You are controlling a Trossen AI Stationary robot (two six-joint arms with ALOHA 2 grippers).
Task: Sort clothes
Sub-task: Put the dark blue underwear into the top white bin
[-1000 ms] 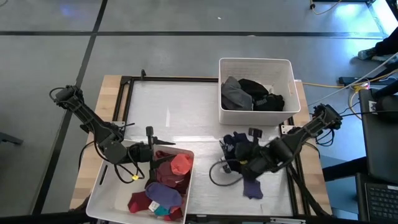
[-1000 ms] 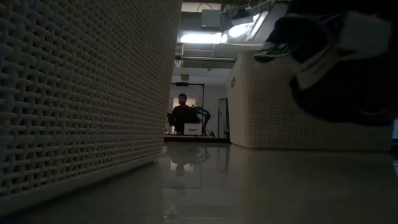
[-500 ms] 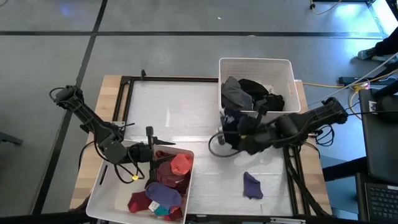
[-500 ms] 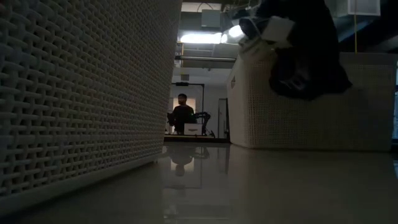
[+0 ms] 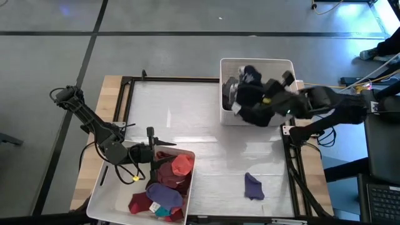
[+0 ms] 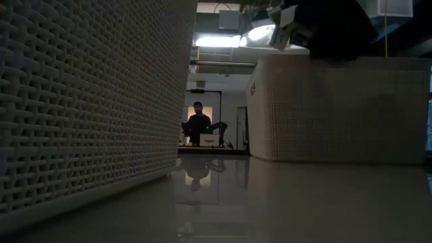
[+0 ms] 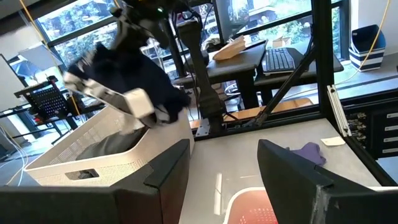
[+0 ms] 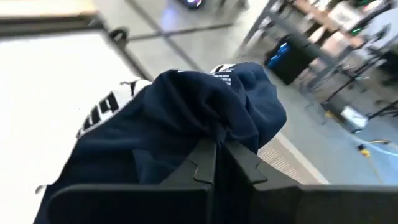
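At the near left corner of the table, your left gripper waits over the far rim of the near bin, its fingers partly open with nothing between them; in that bin lie the bright clothes, red, maroon, purple and a bit of teal, heaped loosely. Just right of it, on the bare table near the front edge, one small purple garment lies crumpled and alone, well apart from both bins. It looks thin and light, so you should expect it to flatten under the fingers; pinch it at the raised fold in its middle rather than at a flat edge, and press down to the tabletop before closing. Farther back on the right, your right gripper hangs over the far bin with its jaws pinched tight on a dark navy garment with white printed trim. The cloth drapes and bunches to both sides of the fingers, soft and limp, holding no shape. Being gripped at one fold only, it will likely drop cleanly once released, though a trailing end could catch the bin's rim. Dark and grey clothes already lie in that bin beneath it.
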